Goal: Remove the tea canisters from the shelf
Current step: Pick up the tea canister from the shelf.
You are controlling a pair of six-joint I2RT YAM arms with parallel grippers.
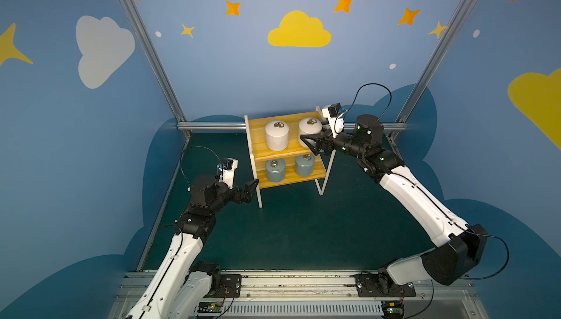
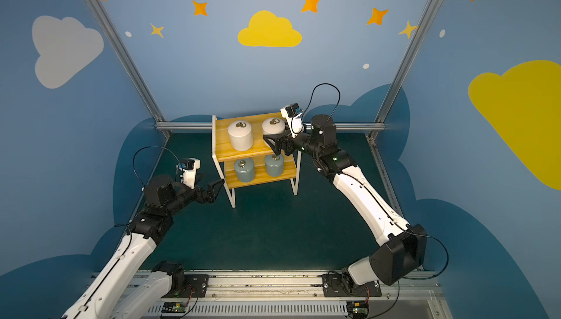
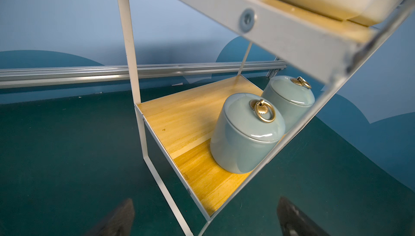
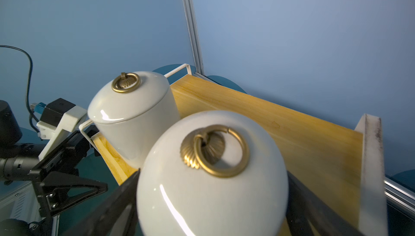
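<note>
The shelf (image 1: 258, 138) (image 2: 223, 138) stands at the back of the green floor. Two white tea canisters (image 1: 277, 138) (image 1: 310, 124) sit on its top board, two grey-blue ones (image 1: 275, 171) (image 1: 304, 165) on the lower board (image 3: 186, 120). My right gripper (image 1: 308, 144) (image 4: 212, 192) is open, a finger on each side of the right white canister (image 4: 211, 201), which rests on the board. The other white one (image 4: 134, 115) stands just beyond. My left gripper (image 1: 252, 188) (image 3: 205, 214) is open and empty at the shelf's front left leg, level with the nearer grey-blue canister (image 3: 244, 133).
Blue walls with metal posts (image 1: 145, 44) close in the cell, and a rail (image 1: 212, 125) runs behind the shelf. The shelf's white frame bar (image 3: 280, 35) crosses the left wrist view. The left arm (image 4: 56, 156) shows in the right wrist view.
</note>
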